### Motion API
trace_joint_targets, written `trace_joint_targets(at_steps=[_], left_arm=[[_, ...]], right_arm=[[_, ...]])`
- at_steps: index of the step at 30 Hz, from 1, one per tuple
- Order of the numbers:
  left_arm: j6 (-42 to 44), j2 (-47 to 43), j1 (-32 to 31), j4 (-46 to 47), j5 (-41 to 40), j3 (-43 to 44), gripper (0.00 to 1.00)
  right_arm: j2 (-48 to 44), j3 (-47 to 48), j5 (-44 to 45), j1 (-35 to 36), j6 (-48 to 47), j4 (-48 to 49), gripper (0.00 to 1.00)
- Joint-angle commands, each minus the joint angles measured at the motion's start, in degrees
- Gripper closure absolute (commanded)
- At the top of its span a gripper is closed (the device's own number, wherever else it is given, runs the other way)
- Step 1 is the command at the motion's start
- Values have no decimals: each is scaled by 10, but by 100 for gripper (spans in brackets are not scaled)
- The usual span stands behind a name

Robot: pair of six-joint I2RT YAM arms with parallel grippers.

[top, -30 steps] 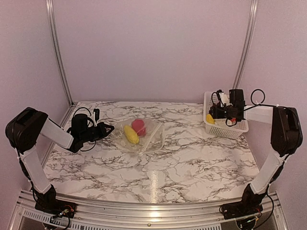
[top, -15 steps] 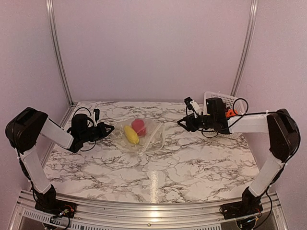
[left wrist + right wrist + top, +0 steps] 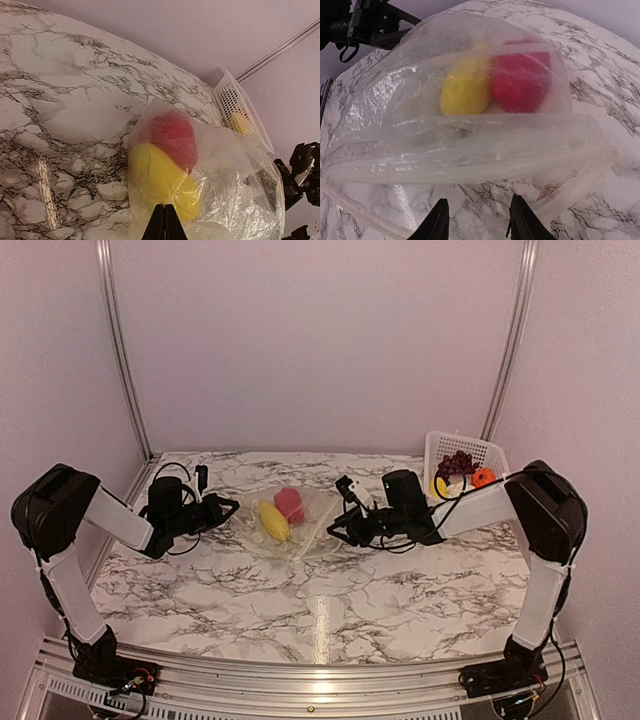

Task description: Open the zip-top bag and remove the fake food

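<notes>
The clear zip-top bag [image 3: 300, 530] lies on the marble table with a yellow fake food piece [image 3: 272, 521] and a red one [image 3: 290, 504] inside. My left gripper [image 3: 232, 507] is shut, pinching the bag's film at its left end; in the left wrist view its tips [image 3: 164, 209] meet on the plastic just below the yellow piece [image 3: 155, 175]. My right gripper [image 3: 338, 530] is at the bag's right side, open. In the right wrist view its fingers [image 3: 477, 222] stand apart at the bag's gaping mouth, over its lower lip.
A white lattice basket [image 3: 497, 452] stands at the back right, holding dark grapes [image 3: 458, 462], an orange piece [image 3: 484, 477] and a yellow piece [image 3: 438, 486]. Metal rails run up the back corners. The left arm [image 3: 370, 25] shows beyond the bag in the right wrist view.
My right arm has swung left from the basket across the table to the bag's mouth, its jaws narrowing. The left gripper and the bag have stayed put.
</notes>
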Motion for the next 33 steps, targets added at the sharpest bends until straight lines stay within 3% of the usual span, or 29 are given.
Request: trace_joint_targets(at_steps=[1,15,33], left_arm=[[-5,13,2,20,18,8,100],[10,23,-25,17,74,19,100],[54,41,-54,-44,103,61,100]], right_arm=[[29,33,-5,17,2,38,62],[144,129,10,65,-26,69,63],[230,263,103,90,-27,-17,48]])
